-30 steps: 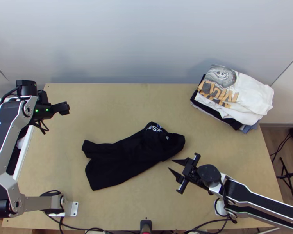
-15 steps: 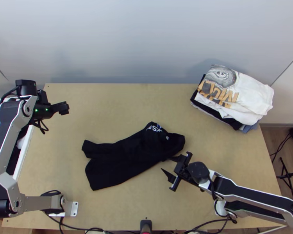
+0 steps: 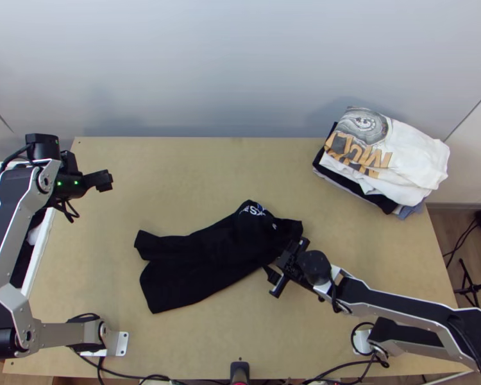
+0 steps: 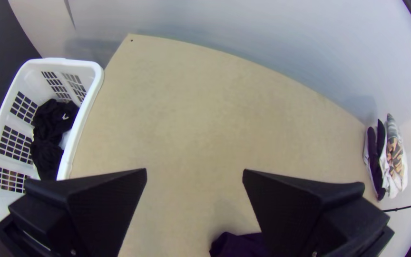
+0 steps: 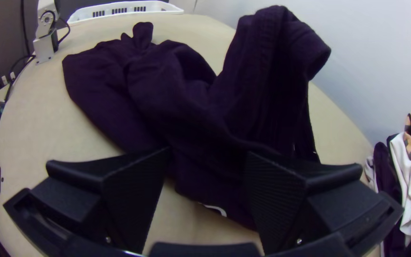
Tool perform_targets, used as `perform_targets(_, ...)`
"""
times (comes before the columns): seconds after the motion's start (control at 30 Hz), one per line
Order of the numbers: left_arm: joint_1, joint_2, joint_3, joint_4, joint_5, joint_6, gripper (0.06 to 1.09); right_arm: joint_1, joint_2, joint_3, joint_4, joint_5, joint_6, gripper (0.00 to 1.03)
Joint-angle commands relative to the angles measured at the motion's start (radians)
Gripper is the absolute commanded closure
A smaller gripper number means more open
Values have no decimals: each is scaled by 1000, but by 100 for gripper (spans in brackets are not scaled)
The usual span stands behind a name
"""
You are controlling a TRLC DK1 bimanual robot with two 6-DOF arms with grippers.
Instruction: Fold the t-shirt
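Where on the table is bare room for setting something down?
Bare wood shows between the black T-shirt and the back wall, and between the shirt and the near edge of the table. It is crowded at the shirt's right end, by the right gripper, and at the folded clothes.

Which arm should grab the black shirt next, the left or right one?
Probably right: the right end effector is open over the edge of the black shirt, while the left end effector is well away from it.
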Motion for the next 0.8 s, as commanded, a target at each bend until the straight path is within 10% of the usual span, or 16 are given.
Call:
perform_targets(0.0,1,2,-5,2,1,4,11,-17,52,34,21,1,-7,38)
perform_targets(0.13,1,2,-13,6,1,4,11,-17,52,26,47,1,-12,70)
perform_targets(0.27,1,5,-16,8,1,4,11,-17,52,26,50,1,-23,72)
perform_targets(0.37,1,7,-14,8,1,2,11,-17,52,21,65,1,-37,100)
perform_targets(0.77,-23,-7,-25,-247,1,195,11,-128,-106,20,53,10,63,100)
